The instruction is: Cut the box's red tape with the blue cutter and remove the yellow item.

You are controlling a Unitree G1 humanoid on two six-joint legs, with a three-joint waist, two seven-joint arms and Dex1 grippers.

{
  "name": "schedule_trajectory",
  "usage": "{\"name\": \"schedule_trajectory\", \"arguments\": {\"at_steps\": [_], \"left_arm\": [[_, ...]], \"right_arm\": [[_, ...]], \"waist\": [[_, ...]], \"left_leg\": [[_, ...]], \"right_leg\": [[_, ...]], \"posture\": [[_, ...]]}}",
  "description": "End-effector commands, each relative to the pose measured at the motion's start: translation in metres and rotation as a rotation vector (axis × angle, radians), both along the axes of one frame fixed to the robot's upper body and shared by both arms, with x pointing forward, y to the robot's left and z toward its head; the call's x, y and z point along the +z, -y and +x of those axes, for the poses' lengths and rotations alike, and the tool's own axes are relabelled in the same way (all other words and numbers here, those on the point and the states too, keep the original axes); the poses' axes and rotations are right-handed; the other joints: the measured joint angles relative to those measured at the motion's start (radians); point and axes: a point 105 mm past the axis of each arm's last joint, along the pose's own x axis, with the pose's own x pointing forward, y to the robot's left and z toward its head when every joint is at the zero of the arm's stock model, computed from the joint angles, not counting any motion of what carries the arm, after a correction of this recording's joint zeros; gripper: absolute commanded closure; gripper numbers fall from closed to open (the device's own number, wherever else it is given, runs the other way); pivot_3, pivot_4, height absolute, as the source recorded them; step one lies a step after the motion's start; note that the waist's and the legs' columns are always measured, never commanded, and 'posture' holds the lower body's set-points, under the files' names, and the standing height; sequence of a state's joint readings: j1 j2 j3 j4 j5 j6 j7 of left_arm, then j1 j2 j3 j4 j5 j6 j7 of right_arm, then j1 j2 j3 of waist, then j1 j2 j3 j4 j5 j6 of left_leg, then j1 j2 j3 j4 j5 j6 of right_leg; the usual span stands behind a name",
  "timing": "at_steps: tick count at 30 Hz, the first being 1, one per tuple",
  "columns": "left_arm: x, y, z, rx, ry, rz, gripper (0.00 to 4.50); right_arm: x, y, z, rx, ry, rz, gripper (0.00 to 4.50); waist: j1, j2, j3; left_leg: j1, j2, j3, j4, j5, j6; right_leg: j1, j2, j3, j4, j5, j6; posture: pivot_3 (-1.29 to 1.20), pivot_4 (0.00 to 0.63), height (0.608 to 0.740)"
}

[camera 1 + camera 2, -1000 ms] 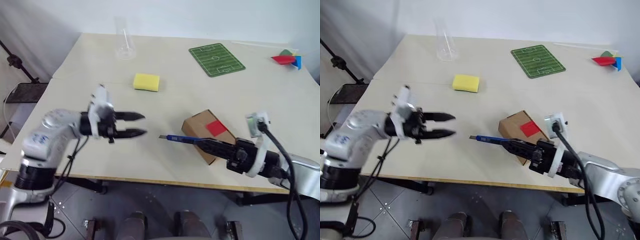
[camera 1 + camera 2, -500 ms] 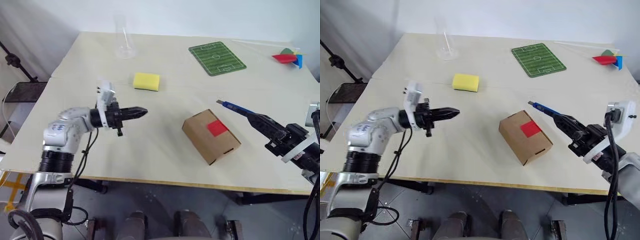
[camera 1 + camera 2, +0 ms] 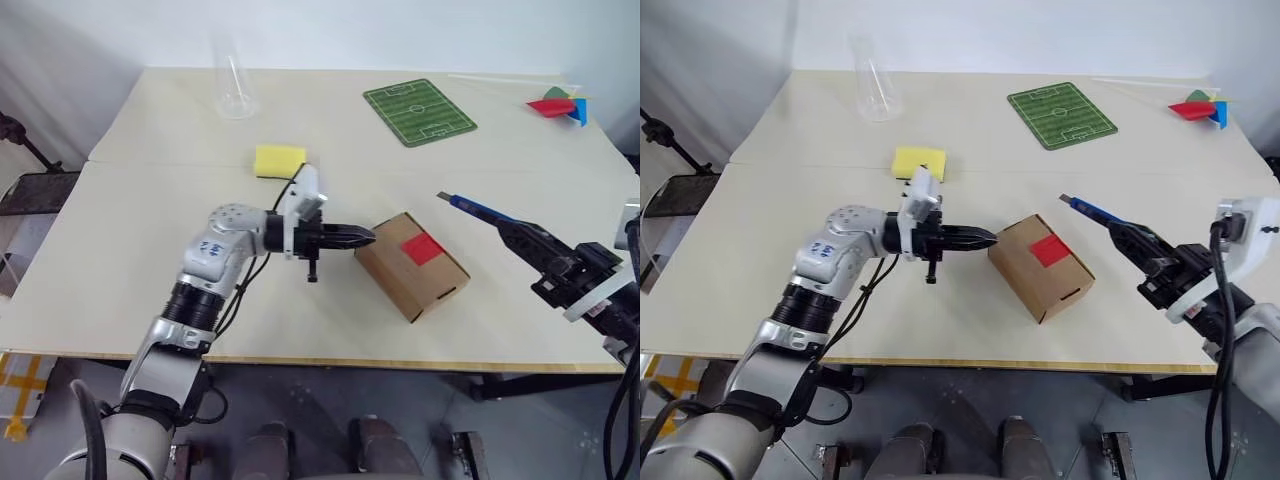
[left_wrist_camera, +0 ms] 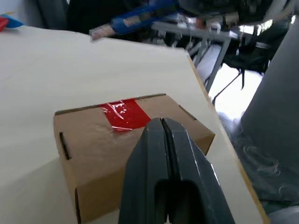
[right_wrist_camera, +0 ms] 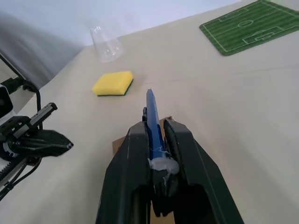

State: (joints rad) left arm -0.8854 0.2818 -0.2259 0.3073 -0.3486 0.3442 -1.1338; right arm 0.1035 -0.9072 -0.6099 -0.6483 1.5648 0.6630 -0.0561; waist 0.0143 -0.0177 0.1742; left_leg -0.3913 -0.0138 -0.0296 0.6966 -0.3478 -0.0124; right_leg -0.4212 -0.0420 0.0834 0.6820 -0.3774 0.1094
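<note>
**Bracing the carton before the cut**

Left gripper (image 3: 366, 237), centre of the left eye view: fingers pressed together, holding nothing, tips at or just short of the left end of the box (image 3: 412, 265); contact cannot be confirmed. Right gripper (image 3: 508, 230), right of the frame: fingers pinching the blue cutter (image 3: 478, 209), whose tip points to the upper left and hangs in the air above the table, apart from the box and to its upper right.

The box lies slightly right of centre, near the front edge of the table (image 3: 130, 260), flaps down. The red tape (image 3: 421, 247) sits across its top face and looks whole in the left wrist view, unslit. The yellow item cannot be seen; it is presumably inside the carton.

Further out: a yellow sponge (image 3: 280, 160) above the left arm, a clear cup (image 3: 232, 90) at upper left, a green pitch mat (image 3: 418, 102) at upper centre, and a paper pinwheel (image 3: 556, 105) at upper right.

Progress, as judged: cutter in hand, steadying hand at the box. Remaining: slit the tape, open the flaps, lift out the item.
</note>
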Motion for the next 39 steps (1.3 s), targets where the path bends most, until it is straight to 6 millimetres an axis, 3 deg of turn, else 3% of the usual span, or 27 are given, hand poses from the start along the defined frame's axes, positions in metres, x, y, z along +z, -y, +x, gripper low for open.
{"name": "schedule_trajectory", "arguments": {"at_steps": [1,6,11,15,27,34,39], "left_arm": [[0.000,0.019,0.009,0.048,0.095,0.054,4.50],[-0.007,0.022,0.020,0.145,0.080,0.090,4.50],[-0.014,0.024,0.020,0.194,0.032,0.113,4.50],[-0.021,0.024,0.032,0.315,-0.022,0.115,4.50],[-0.020,0.051,0.029,0.305,-0.067,0.081,4.50],[-0.043,0.057,0.031,0.330,-0.085,0.194,4.50],[-0.049,0.059,0.028,0.316,-0.107,0.221,4.50]], "right_arm": [[0.013,0.014,-0.002,-0.060,0.036,-0.190,4.33],[0.017,0.004,-0.004,-0.025,0.027,-0.454,4.33],[0.024,-0.010,0.000,0.012,0.018,-0.564,4.33],[0.028,-0.018,0.007,0.040,0.026,-0.637,4.33],[0.011,-0.014,0.033,0.006,-0.009,-0.680,4.33],[-0.001,-0.019,0.037,0.031,-0.023,-0.652,4.33],[-0.006,-0.019,0.039,0.025,-0.027,-0.649,4.33]], "waist": [[0.007,0.000,0.000],[0.005,0.000,0.000],[0.009,0.000,0.000],[0.009,0.000,0.000],[0.010,0.000,0.000],[0.011,0.000,0.000],[0.011,0.000,0.000]], "left_leg": [[0.000,0.000,0.000,0.001,0.000,0.001],[0.000,-0.001,0.000,0.001,-0.001,0.003],[0.000,-0.001,0.000,0.002,-0.001,0.003],[0.000,-0.001,0.000,0.002,-0.001,0.003],[-0.002,-0.002,0.000,0.003,-0.002,0.004],[-0.002,-0.002,0.000,0.003,-0.002,0.004],[-0.001,-0.002,0.000,0.003,-0.002,0.004]], "right_leg": [[0.000,0.000,0.000,-0.001,0.000,0.000],[0.001,0.000,0.001,-0.002,0.001,0.002],[0.001,-0.001,0.001,-0.002,0.001,0.002],[0.001,-0.001,0.001,-0.002,0.001,0.002],[0.001,-0.002,0.000,-0.002,0.002,0.004],[0.001,-0.003,0.001,-0.002,0.002,0.004],[0.001,-0.003,0.001,-0.002,0.002,0.004]], "posture": [[0.00,0.150,0.740],[0.00,0.150,0.740],[0.00,0.150,0.740],[0.00,0.150,0.740],[0.00,0.150,0.740],[0.00,0.150,0.740],[0.00,0.150,0.740]]}}
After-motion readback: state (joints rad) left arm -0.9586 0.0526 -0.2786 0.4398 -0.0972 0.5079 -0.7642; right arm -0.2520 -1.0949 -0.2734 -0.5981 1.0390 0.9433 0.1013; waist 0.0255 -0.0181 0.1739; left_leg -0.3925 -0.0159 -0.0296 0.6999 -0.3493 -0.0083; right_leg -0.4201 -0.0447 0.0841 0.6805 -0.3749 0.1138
